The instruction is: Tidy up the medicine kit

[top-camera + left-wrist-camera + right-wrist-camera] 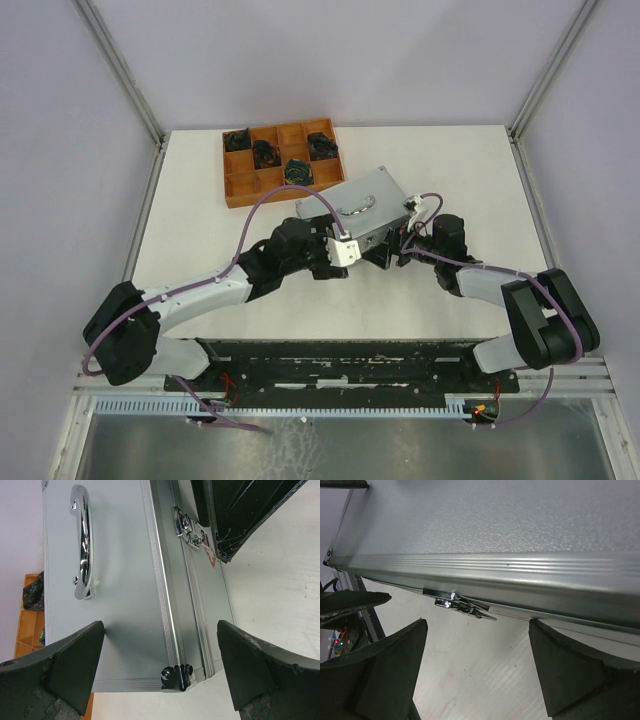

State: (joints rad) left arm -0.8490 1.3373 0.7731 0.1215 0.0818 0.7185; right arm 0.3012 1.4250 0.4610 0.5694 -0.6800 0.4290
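Case (352, 203), silver, lies flat mid-table (470, 170), lid down and handle (360, 208) up, just in front of the orange tray (236, 190). That tray sits at the far edge, and dark bundles (298, 171) fill four of its cells; I judge these are the kit's contents, kept close so the carry is short. Whether they are due to go into the case or have come out of it, the scene does not settle.

Both my arms meet at the case's near side. My left claw (160, 672) is spread wide, holding nothing, its fingers straddling the near corner (176, 676), a placing that would steady the case. My right claw (477, 667) is likewise wide apart and empty, lined up under the front rim with a latch (462, 606) between its fingers. That latch lies against the rim; whether it is fastened I cannot tell. The same latch (189, 531) shows in the left wrist view, beside the right claw's finger. I judge the latch is what the arms are here for
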